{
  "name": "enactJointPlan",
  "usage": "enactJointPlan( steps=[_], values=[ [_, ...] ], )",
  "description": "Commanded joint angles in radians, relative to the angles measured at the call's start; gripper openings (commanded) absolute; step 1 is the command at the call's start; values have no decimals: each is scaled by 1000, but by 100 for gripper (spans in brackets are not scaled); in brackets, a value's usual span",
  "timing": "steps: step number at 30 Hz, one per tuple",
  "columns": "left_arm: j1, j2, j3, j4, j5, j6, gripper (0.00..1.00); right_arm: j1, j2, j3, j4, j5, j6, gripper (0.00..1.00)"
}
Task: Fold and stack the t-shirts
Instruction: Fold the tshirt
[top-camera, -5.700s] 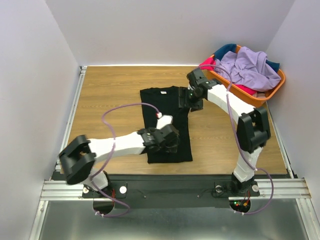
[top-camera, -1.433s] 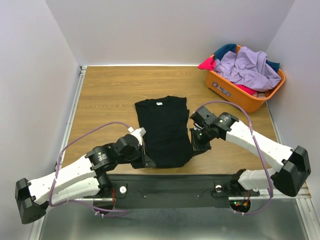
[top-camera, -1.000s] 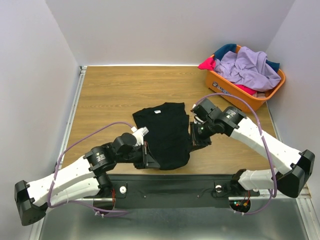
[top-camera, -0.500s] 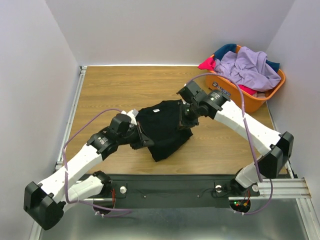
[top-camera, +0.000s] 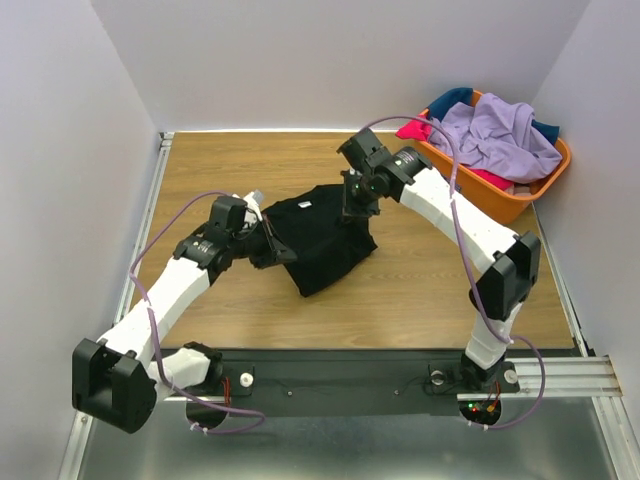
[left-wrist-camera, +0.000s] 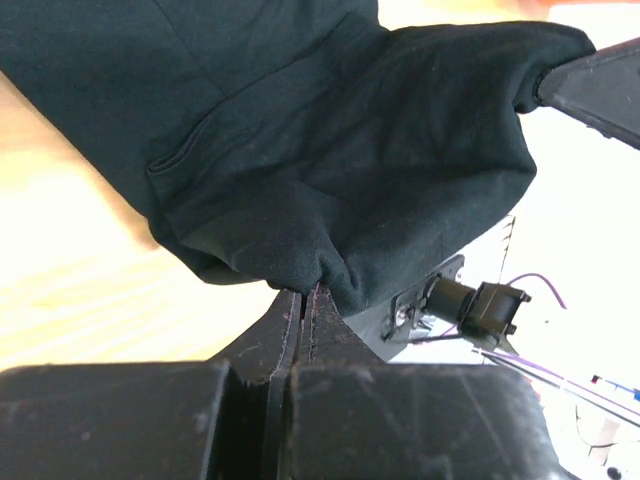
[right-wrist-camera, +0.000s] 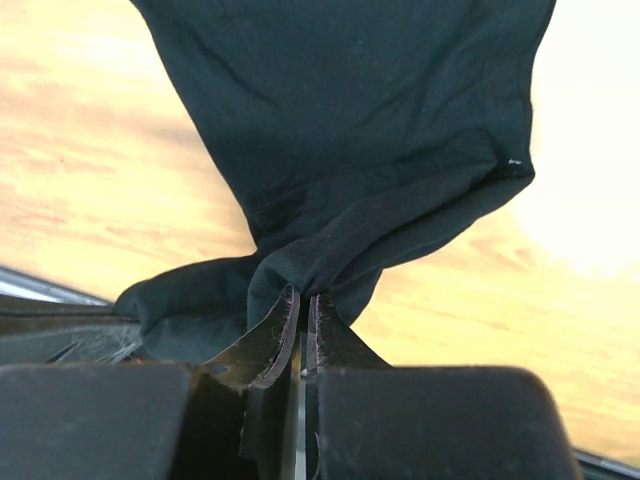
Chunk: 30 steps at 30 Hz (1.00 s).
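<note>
The black t-shirt (top-camera: 318, 237) hangs bunched between both arms over the middle of the wooden table, its lower part resting on the wood. My left gripper (top-camera: 268, 243) pinches its left edge, jaws shut on a fold of black cloth (left-wrist-camera: 330, 270). At the shirt's far right edge, my right gripper (top-camera: 355, 200) is shut on the cloth too, a gathered fold (right-wrist-camera: 310, 262) caught between the fingertips. Other t-shirts, lavender (top-camera: 495, 135), pink-red (top-camera: 413, 128) and teal (top-camera: 452, 99), lie heaped in the orange basket (top-camera: 487, 196).
The orange basket stands at the table's back right corner, close to the right wall. White walls close in the table on the left, back and right. A metal rail (top-camera: 350, 375) runs along the near edge by the arm bases.
Both grippers, shut on the black t-shirt's lower corners, have lifted and carried that end away from the near edge toward the back, doubling the shirt over itself.
</note>
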Motion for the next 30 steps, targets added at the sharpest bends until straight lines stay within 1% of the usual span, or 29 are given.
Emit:
enactJointPlan(
  steps=[1, 4, 7, 9, 12, 15, 16, 19, 20, 22, 23, 24, 26, 30],
  values=[
    [50, 33, 87, 39, 67, 78, 0, -18, 49, 126, 45, 26, -51, 0],
    [76, 63, 124, 37, 83, 104, 0, -31, 81, 184, 45, 20, -74, 1],
    [90, 121, 161, 27, 110, 130, 0, -44, 118, 225, 43, -19, -102, 0],
    [93, 139, 176, 16, 121, 145, 0, -48, 121, 230, 42, -28, -105, 0],
    [93, 150, 187, -12, 127, 165, 0, -48, 112, 198, 31, -120, -105, 0],
    [93, 121, 144, -41, 111, 177, 0, -47, 44, 71, 26, -183, -102, 0],
    [92, 110, 130, -56, 107, 176, 0, -48, 26, -1, 26, -195, -100, 0],
    [92, 38, 63, -84, 103, 171, 0, -48, -61, -112, 26, -243, -88, 0],
    [92, 18, 45, -90, 103, 167, 0, -45, -89, -182, 26, -272, -76, 0],
    [89, -25, 0, -101, 103, 154, 0, -41, -132, -240, 25, -298, -59, 0],
    [86, -63, -11, -122, 98, 153, 0, -33, -179, -265, 25, -303, -50, 0],
    [73, -80, -18, -133, 97, 153, 0, -16, -199, -312, 23, -312, -32, 0],
    [56, -132, -34, -171, 97, 147, 0, 10, -256, -346, 16, -321, 2, 1],
    [-8, -232, -51, -220, 92, 92, 0, 120, -334, -411, 6, -316, 73, 0]
  ],
)
